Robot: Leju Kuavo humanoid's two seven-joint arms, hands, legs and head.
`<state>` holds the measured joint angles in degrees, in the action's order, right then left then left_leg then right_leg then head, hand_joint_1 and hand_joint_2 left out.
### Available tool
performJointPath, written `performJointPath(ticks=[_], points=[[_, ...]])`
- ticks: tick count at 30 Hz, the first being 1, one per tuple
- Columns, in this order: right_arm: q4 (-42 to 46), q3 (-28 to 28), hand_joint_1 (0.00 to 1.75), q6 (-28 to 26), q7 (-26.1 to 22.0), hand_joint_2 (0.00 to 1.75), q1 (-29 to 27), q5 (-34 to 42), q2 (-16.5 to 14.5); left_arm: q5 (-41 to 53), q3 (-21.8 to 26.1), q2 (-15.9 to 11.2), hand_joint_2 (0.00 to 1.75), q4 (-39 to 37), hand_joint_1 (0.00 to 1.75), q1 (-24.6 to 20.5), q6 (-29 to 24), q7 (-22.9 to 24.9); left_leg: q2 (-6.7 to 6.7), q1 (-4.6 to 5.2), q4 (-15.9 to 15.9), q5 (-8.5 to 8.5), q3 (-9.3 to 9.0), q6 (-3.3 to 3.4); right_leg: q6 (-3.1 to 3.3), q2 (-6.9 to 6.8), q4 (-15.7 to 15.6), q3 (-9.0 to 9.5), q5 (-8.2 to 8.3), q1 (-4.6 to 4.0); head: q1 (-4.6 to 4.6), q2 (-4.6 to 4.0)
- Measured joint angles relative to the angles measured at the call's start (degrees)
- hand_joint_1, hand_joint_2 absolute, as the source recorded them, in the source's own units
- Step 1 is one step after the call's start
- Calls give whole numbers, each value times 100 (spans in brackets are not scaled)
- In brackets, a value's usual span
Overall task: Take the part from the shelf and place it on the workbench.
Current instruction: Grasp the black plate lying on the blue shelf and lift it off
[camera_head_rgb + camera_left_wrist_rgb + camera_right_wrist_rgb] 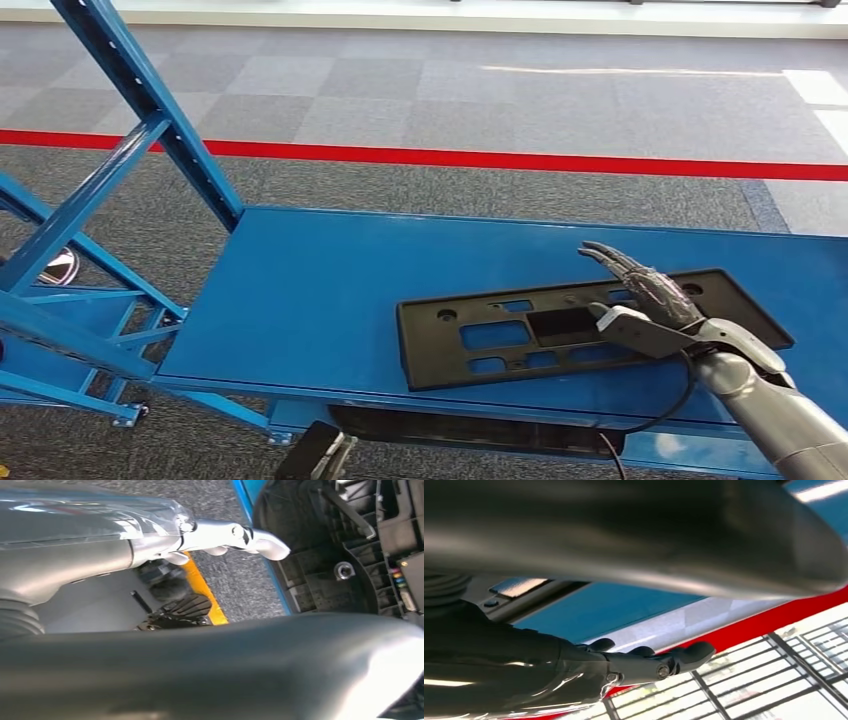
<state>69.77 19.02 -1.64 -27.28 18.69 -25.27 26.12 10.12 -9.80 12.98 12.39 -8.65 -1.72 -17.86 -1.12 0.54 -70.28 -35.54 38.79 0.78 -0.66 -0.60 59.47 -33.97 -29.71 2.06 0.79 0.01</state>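
One red floor stripe [500,160] beyond workbench [300,290]

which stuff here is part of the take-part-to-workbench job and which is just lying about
Part of the job:
- black part, lying flat on the blue surface
- blue surface under the part
- right hand, fingers spread over the part
- left hand, holding nothing

Just there:
- blue frame
- red floor line
- grey carpet

Black part [560,335], blue workbench [320,300], blue shelf [100,190], grey checked carpet [450,100], red floor stripe [500,158]
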Motion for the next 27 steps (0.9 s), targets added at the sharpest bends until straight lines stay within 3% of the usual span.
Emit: performJointPath(ticks=[2, 3, 5, 7, 10, 12, 19, 23, 27], points=[[53, -127, 0, 208, -11, 0, -75, 320, -48, 0, 3, 0, 0, 0, 0, 5, 6, 1, 36, -53, -540, -125, 314, -49, 0, -29, 1, 12, -19, 5, -1, 1], [90, -189, 0, 299, -21, 0, -109, 455, -68, 0, 4, 0, 0, 0, 0, 6, 11, 2, 45, -69, -507, -23, 325, -58, -9, -36, 1, 28, -33, 9, -1, 1], [199, -329, 0, 443, -39, 0, -166, 633, -82, 3, 5, 0, 0, -1, 0, 7, 22, 2, 67, -83, 159, 414, 47, -42, -46, -44, 1, 83, -71, 20, -1, 1], [367, -485, 0, 578, -43, 0, -235, 704, -29, 5, 8, 3, 0, -2, 0, 5, 37, 2, 87, -60, 818, 683, -265, 12, -108, -47, -2, 121, -109, 15, 1, 1], [830, -771, 0, 805, -46, 0, -527, 709, 318, -14, 42, 23, 0, -2, 0, 18, 54, 0, 64, -39, 1028, 658, -366, 33, -138, -75, -2, 139, -156, 11, -1, 1], [1289, -1076, 0, 945, -46, 0, -832, 737, 674, -41, 80, 28, 0, -2, 0, 36, 53, -3, 36, -32, 1033, 644, -372, 30, -130, -101, -41, 183, -161, 20, -2, 1], [3009, -2480, 0, 1413, 54, 0, -1725, 876, 1695, -135, 198, 26, 0, -2, 0, 63, 23, -27, 37, -16, 1031, 602, -387, 101, -207, -99, -149, 246, -135, 27, -1, 1], [3776, -3096, 0, 1557, 159, 0, -2120, 928, 2076, -183, 263, 26, 0, -2, 0, 80, 12, -69, 37, -13, 1029, 599, -395, 105, -234, -105, -155, 253, -138, 29, -2, 1], [4369, -3626, 0, 1635, 195, 0, -2647, 847, 2227, -218, 311, 26, 0, -2, 0, 88, 4, -95, 37, -18, 1033, 599, -409, 106, -241, -106, -156, 260, -142, 25, -1, 1]])
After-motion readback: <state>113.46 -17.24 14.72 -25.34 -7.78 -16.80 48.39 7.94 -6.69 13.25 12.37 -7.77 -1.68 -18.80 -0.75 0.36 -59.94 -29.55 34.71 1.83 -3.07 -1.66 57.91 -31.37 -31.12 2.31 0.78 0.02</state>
